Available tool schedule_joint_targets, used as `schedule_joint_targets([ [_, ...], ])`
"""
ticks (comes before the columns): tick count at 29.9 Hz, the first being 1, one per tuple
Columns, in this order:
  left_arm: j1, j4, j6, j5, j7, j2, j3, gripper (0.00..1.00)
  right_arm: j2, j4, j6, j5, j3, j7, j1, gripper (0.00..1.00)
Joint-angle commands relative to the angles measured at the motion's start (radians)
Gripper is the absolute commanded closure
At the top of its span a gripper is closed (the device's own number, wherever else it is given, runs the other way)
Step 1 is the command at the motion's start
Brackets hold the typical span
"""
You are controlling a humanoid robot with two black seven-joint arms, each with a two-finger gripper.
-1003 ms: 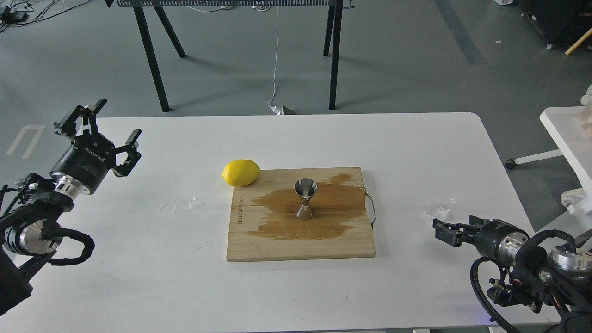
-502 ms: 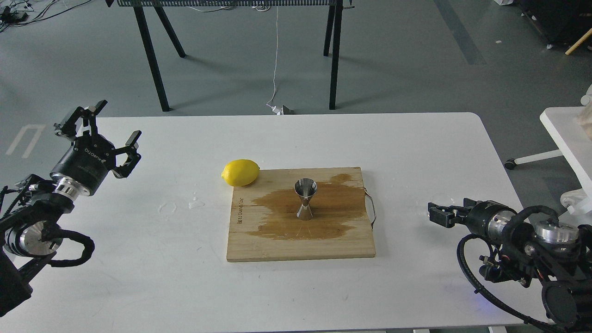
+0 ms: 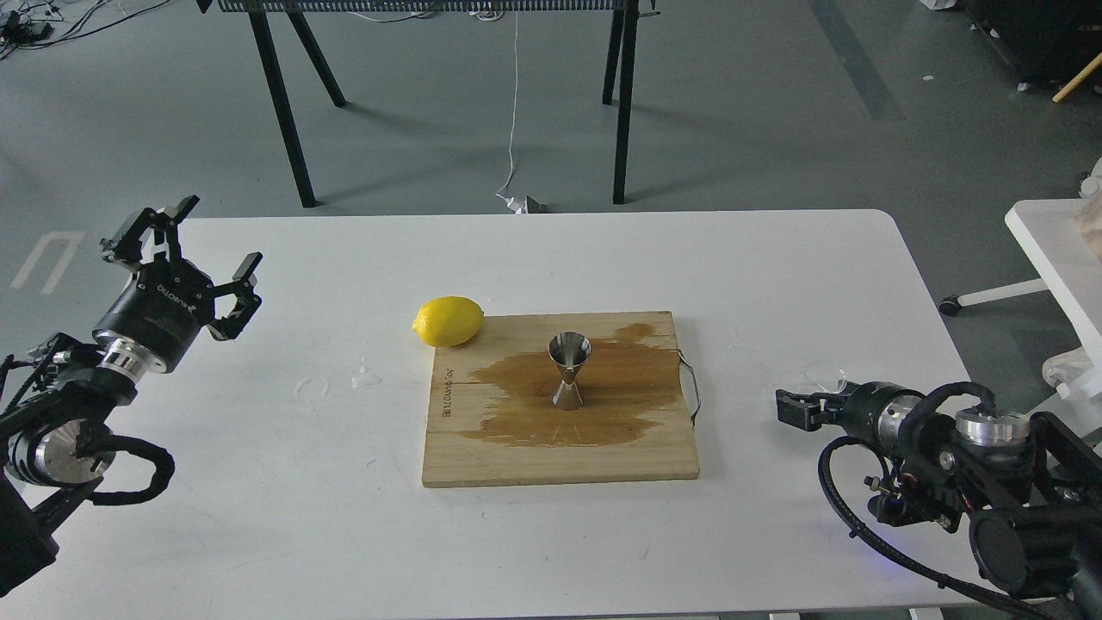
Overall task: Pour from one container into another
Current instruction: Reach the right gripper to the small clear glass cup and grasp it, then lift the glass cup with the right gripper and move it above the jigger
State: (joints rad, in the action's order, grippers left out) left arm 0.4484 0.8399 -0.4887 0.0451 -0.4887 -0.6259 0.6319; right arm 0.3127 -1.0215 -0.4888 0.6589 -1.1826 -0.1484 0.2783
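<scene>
The right gripper (image 3: 788,408) has slid leftward along the worktop (image 3: 775,275) and a little toward the wooden board (image 3: 654,448), now lying just in front of the clear glass cup (image 3: 825,375). The left gripper (image 3: 211,258) has dropped slightly, its jaws unchanged in spread.
</scene>
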Motion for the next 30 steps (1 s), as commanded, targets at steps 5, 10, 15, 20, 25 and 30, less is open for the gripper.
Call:
schedule_joint_targets([
  [5,0.000,-0.001,0.000,0.001,0.000,0.002,-0.001,0.08,-0.004,0.009,0.000,-0.012,0.001,-0.002,0.002,0.16],
  [10,-0.002,-0.002,0.000,0.001,0.000,0.002,-0.001,0.08,-0.003,0.005,0.000,-0.013,0.001,-0.003,0.002,0.24],
  [15,-0.002,-0.004,0.000,0.001,0.000,0.003,-0.003,0.08,-0.003,-0.002,0.000,-0.013,0.001,-0.002,0.002,0.28],
  [20,-0.002,-0.024,0.000,0.001,0.000,0.005,-0.003,0.08,-0.003,-0.003,0.000,-0.013,0.001,-0.002,0.002,0.31],
  [25,0.000,-0.033,0.000,0.001,0.000,0.014,-0.003,0.08,-0.003,-0.002,0.000,-0.015,0.001,0.000,0.001,0.38],
  [30,-0.002,-0.044,0.000,0.001,0.000,0.015,-0.003,0.08,-0.003,-0.003,0.000,-0.030,0.001,0.001,-0.001,0.48],
])
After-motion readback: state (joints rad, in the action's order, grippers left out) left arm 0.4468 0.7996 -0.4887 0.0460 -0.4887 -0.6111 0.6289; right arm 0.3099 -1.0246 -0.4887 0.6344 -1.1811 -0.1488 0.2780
